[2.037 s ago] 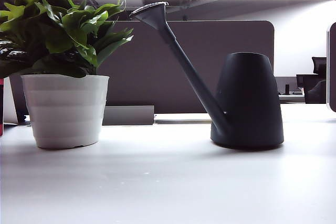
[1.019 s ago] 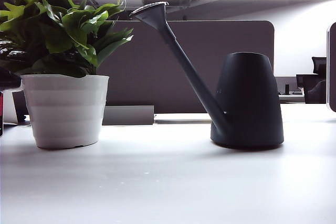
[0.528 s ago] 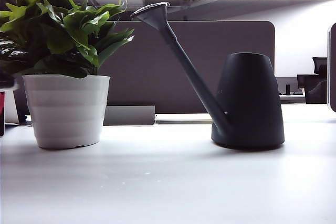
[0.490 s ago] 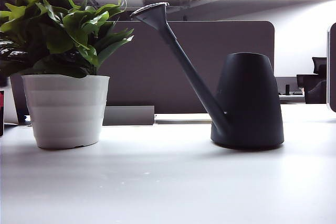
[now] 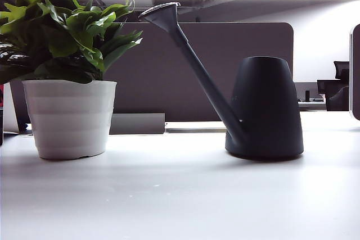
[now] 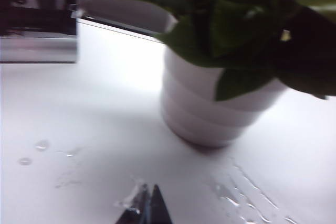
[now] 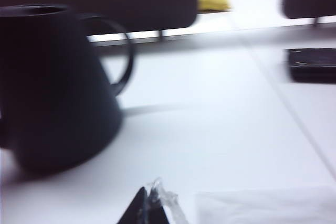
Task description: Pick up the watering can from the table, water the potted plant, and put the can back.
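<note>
Table spreads white; potted plant at nine o'clock, watering can upright at three, released. Left gripper and right gripper hover low, fingers pinched together, empty. Can put back: right has let go of the loop handle.

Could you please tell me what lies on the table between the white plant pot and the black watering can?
Nothing: in the exterior view, bare white tabletop separates the ribbed white plastic pot from the matte black cone-shaped watering can; only its long spout reaches overhead.

Matte black watering can, white ribbed pot, green leaves
</note>
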Robot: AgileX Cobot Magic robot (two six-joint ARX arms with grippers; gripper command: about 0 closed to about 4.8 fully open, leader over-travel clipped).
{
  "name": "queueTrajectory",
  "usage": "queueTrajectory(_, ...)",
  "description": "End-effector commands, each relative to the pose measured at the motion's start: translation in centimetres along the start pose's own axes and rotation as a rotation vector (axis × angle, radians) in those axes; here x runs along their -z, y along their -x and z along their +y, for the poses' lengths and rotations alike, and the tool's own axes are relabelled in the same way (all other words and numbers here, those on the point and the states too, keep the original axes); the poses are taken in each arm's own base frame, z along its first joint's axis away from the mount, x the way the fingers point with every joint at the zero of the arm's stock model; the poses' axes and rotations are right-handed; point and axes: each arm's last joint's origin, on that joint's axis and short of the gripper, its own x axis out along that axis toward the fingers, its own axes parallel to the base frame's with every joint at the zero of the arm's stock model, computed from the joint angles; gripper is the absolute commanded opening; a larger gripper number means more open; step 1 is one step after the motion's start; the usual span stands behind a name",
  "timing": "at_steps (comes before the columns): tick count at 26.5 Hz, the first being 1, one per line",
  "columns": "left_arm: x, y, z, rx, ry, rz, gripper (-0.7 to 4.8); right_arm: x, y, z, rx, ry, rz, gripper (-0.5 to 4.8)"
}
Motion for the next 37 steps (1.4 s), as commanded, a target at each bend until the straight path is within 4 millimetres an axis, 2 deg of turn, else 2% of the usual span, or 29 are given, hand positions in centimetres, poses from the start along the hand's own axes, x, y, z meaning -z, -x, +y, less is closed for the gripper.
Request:
queueTrajectory(1,0.17,-0.05,0.1,-0.021,0.002,0.004,0.08,0.0,-0.04,0.05,0.005,0.0,-0.013,0.0)
queueTrajectory(37,0.17,-0.05,0.1,-0.021,0.002,0.004,0.08,0.01,-0.04,0.28,-0.02,0.002,-0.011,0.0)
